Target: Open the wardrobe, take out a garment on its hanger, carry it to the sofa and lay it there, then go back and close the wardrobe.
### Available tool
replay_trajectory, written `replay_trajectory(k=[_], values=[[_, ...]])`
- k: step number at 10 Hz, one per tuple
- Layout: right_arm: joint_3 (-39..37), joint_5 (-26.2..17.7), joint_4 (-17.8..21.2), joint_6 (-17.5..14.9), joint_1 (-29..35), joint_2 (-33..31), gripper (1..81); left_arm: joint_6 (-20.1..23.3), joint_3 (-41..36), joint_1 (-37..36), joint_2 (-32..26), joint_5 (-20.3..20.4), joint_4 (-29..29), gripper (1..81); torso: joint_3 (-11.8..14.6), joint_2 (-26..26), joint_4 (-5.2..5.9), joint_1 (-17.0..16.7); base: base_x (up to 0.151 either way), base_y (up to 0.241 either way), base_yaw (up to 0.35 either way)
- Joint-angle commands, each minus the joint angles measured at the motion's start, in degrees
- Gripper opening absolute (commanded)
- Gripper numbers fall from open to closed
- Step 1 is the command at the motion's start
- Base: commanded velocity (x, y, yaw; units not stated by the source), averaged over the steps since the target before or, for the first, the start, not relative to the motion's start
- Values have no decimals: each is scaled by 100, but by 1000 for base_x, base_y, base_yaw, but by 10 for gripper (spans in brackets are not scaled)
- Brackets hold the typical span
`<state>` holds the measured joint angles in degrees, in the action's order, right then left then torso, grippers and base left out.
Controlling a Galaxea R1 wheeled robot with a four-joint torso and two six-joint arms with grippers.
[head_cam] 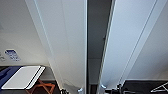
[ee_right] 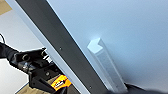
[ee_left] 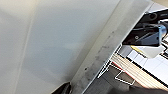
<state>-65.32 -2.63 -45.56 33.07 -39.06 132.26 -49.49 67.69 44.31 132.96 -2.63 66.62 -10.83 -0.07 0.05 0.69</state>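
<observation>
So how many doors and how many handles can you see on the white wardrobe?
Doors: 2 (left door, right door)
Handles: 2 (left handle, right handle)
Total: 4

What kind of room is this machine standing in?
Probably a bedroom or a mock-up of one. It faces a tall white wardrobe with its doors slightly ajar. A white wire frame lies to one side and a folding luggage stand to the other.

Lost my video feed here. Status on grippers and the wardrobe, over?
Wardrobe doors ajar, dark gap between them. Right gripper at the right door's handle, grip unclear. Left gripper open. White wire frame rests at lower right. Nothing seen blocking the doors.
</observation>
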Motion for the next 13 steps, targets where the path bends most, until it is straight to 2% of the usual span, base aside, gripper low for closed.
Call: replay_trajectory(k=[1,7,13], values=[[1084,-229,47,287,16,260,811,-122,-1294,-190,284,1362,-273,811,0,0,0,0,0,0,0],[1224,-185,-313,287,-450,-197,811,-113,-1425,-120,187,1344,-246,811,2,0,0,0,0,0,0],[1268,-141,-410,287,-652,-487,811,-96,-1566,-50,-15,1344,-246,811,7,0,0,0,0,0,0]])
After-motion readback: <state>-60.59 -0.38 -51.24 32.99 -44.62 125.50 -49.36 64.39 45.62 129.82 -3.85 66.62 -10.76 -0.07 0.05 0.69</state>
